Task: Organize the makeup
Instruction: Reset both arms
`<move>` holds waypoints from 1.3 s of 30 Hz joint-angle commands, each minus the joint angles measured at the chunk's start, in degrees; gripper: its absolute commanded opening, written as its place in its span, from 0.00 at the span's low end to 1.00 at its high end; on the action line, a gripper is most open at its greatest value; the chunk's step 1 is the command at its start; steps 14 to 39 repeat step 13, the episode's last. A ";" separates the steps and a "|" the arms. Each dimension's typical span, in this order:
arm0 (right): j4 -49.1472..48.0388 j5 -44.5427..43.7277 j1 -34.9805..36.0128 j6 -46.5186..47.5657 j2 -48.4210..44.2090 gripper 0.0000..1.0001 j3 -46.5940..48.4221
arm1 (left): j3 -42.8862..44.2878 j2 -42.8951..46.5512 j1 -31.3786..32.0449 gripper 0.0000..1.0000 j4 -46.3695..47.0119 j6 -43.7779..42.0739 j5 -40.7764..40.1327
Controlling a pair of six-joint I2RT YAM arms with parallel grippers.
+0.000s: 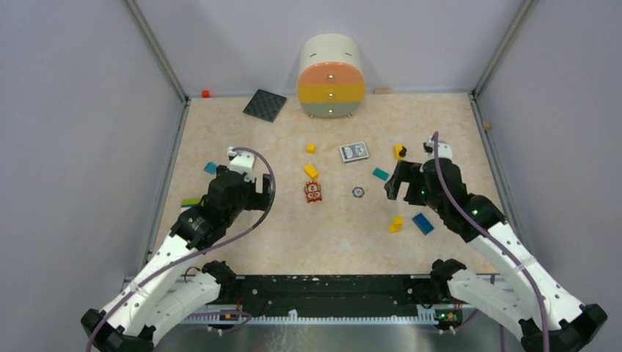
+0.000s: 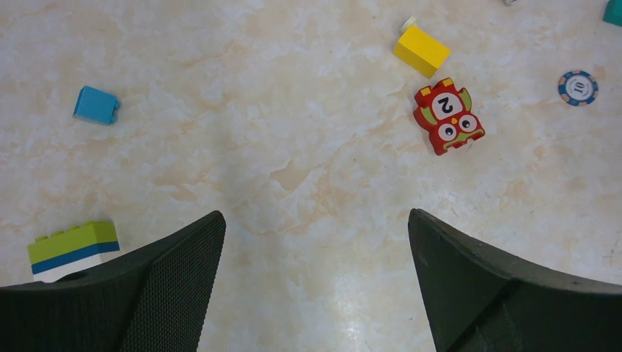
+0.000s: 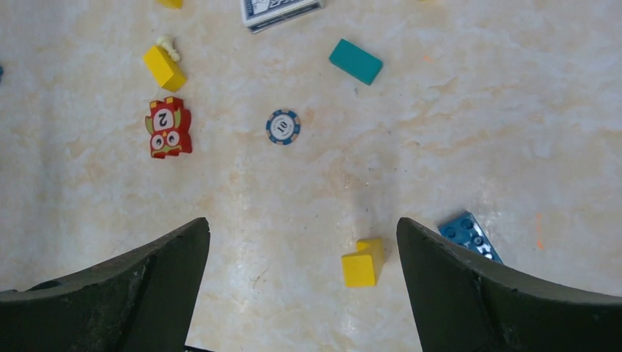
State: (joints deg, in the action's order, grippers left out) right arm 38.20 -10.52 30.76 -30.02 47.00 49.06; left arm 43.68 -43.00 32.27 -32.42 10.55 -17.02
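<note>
Surface (image 1: 293, 242): beige, marbled, matte. Black square compact (image 1: 265, 105): flat, finely ribbed top, at the far edge left of centre, just beside the drawer unit (image 1: 331, 77), a rounded cream drum with peach, yellow and grey-green fronts. Card deck (image 1: 353, 152): blue-backed, rectangular, toward the far middle. Owl block (image 2: 448, 116): red plastic, numeral 2, near the centre, with a yellow block (image 2: 421, 50) just beside it. Poker chip (image 3: 283, 127): round, blue-and-white rim, marked 10. Teal block (image 3: 356, 61), second yellow block (image 3: 363, 262) and blue studded plate (image 3: 469, 235): toward the right edge.

Left fingers (image 2: 183, 279): you see them spread wide, black with a mesh texture, holding nothing, bare surface between them. A green, blue and white brick (image 2: 73, 251) sits beside the left one.

Right fingers (image 3: 455, 286): also wide apart and empty, with the second yellow block seen in the gap between them.

Left arm (image 1: 183, 238) and right arm (image 1: 506, 242): elbows bent, wrists pitched down, one near each side edge.
</note>
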 commanded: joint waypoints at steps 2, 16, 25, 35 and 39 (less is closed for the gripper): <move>8.18 -10.77 0.44 -3.52 -2.94 0.96 0.53 | -0.94 3.62 -0.22 0.99 3.84 -0.35 2.67; 8.02 -15.77 0.43 -4.39 -6.46 0.99 -1.57 | -0.77 7.15 -0.21 0.99 3.81 0.15 1.07; 8.02 -15.77 0.43 -4.39 -6.46 0.99 -1.57 | -0.77 7.15 -0.21 0.99 3.81 0.15 1.07; 8.02 -15.77 0.43 -4.39 -6.46 0.99 -1.57 | -0.77 7.15 -0.21 0.99 3.81 0.15 1.07; 8.02 -15.77 0.43 -4.39 -6.46 0.99 -1.57 | -0.77 7.15 -0.21 0.99 3.81 0.15 1.07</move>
